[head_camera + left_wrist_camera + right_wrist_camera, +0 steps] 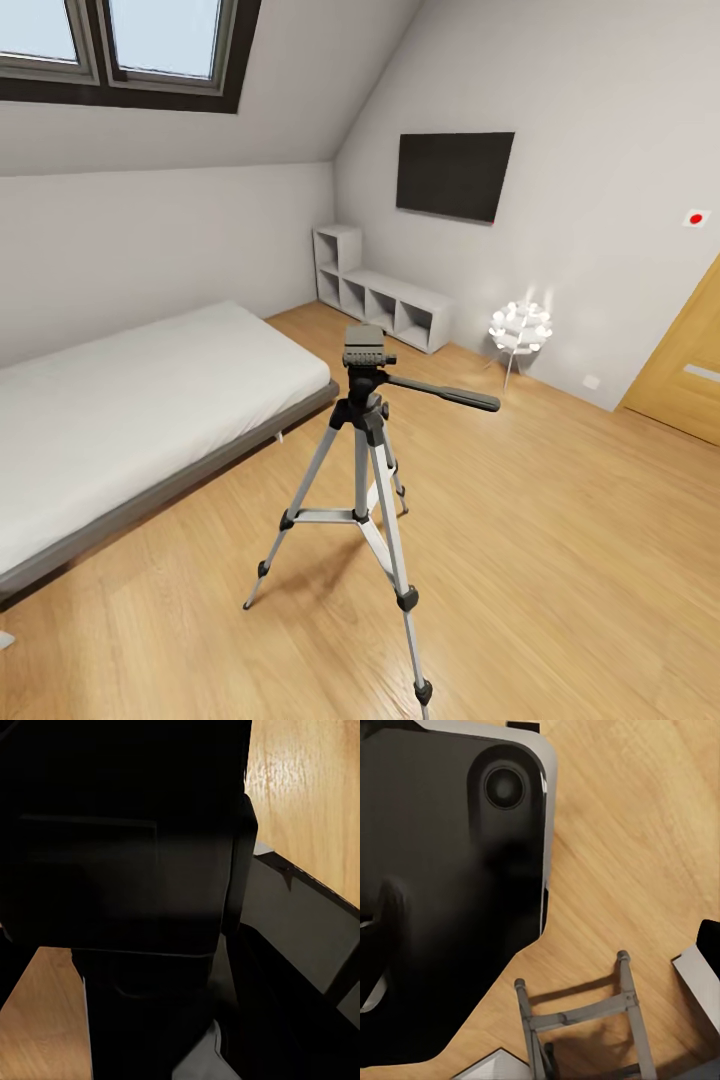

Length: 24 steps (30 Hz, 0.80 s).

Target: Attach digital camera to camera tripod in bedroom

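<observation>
Camera tripod (365, 470) beside bed (130, 400), perhaps touching.

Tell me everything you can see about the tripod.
The tripod stands upright on the wood floor beside the bed, legs spread. It has three silver metal-looking legs with black joints and feet, braces running to a center column, and a black head with a grey plate on top. A long black pan handle sticks out toward the door side. Nothing is mounted on it.
</observation>
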{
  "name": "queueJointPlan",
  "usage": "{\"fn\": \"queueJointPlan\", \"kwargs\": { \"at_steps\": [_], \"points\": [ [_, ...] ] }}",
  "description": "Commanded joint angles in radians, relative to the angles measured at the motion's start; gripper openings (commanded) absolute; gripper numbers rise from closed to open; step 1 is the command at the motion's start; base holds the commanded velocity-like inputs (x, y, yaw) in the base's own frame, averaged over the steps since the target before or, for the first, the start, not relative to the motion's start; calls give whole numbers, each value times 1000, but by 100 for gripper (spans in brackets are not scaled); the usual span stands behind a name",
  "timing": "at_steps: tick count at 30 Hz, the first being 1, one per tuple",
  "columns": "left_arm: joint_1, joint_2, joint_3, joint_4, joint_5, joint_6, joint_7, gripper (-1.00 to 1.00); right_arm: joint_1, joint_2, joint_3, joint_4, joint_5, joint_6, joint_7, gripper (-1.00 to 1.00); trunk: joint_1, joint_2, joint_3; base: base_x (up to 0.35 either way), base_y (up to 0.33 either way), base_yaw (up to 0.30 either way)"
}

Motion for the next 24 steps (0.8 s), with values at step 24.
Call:
{"fn": "queueJointPlan", "kwargs": {
  "at_steps": [24],
  "points": [
    [-1, 5, -9, 11, 5, 3, -3, -100, -7, 8, -11, -645, 2, 360, 141, 100, 0, -2, -2, 0, 0, 0]
  ]
}}
